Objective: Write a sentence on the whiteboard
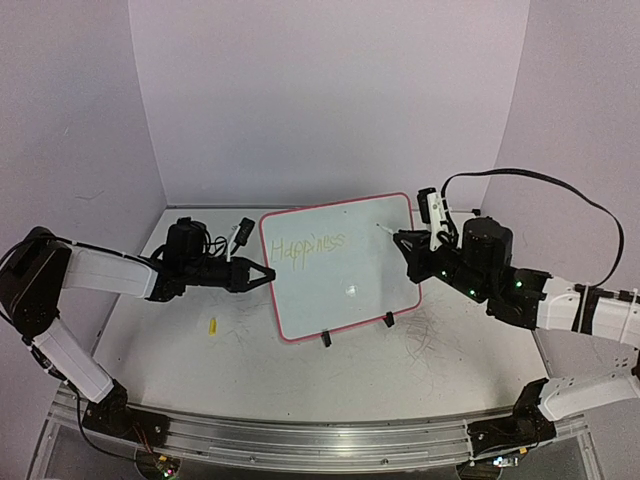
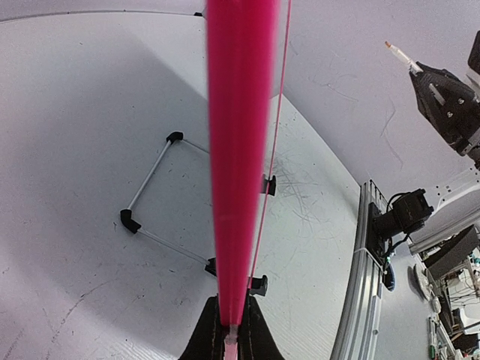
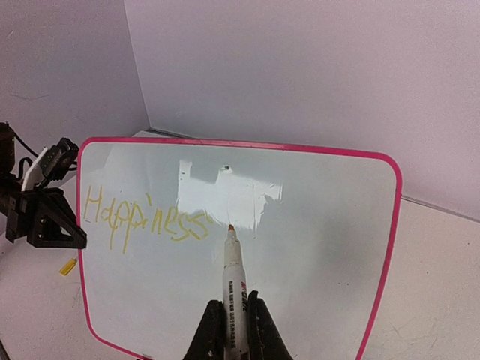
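The whiteboard [image 1: 360,270], white with a red-pink rim, stands tilted on the table's middle. One yellow word of the sentence [image 1: 308,246], "Happiness", is on its upper left; it also shows in the right wrist view [image 3: 146,217]. My left gripper [image 1: 268,275] is shut on the board's left rim [image 2: 240,150]. My right gripper [image 1: 405,243] is shut on a white marker [image 3: 236,285]. Its orange tip [image 3: 231,227] points at the board just right of the last "s". I cannot tell whether it touches.
A small yellow cap [image 1: 212,325] lies on the table left of the board. Two black clip feet [image 1: 326,338] hold the board's lower edge, and a wire stand [image 2: 150,180] props it behind. The tabletop carries grey scribbles [image 1: 425,340]. Walls close the back and sides.
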